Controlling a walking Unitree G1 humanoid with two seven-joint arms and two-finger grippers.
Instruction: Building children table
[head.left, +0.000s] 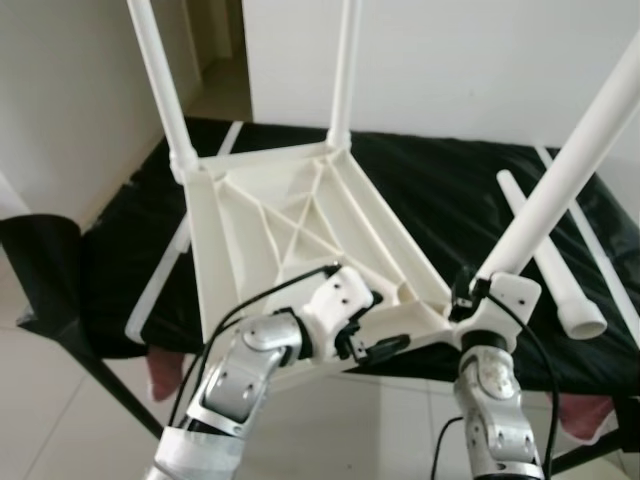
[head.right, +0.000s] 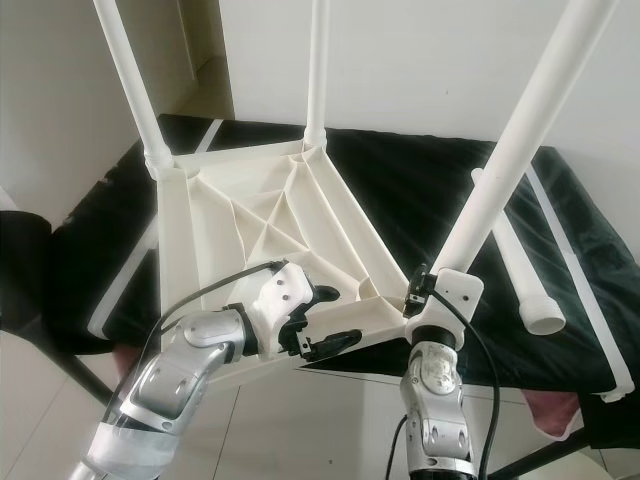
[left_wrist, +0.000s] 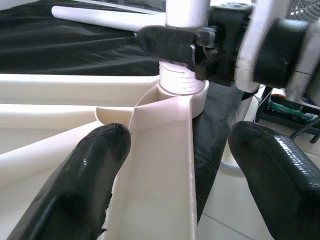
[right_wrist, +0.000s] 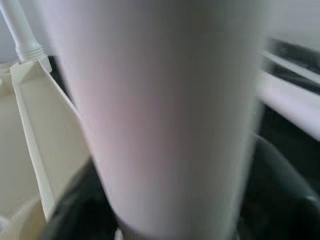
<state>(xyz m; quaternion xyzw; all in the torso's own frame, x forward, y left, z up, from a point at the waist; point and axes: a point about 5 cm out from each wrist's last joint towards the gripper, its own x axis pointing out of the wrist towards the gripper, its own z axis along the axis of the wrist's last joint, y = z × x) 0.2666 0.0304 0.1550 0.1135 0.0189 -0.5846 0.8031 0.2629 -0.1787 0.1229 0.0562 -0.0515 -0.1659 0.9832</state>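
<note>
Straddling the tabletop (head.left: 300, 220) rim, left gripper (head.left: 372, 335) fingers (left_wrist: 90, 170)

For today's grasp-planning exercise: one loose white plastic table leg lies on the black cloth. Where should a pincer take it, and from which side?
Grip the loose white plastic table leg at mid-shaft, coming down from above with the fingers across its width. It lies flat on the black cloth, so the underside is blocked; the round, slender shaft suits a crosswise pinch, while the open wider end near the cloth's edge is probably harder to hold steady.
</note>
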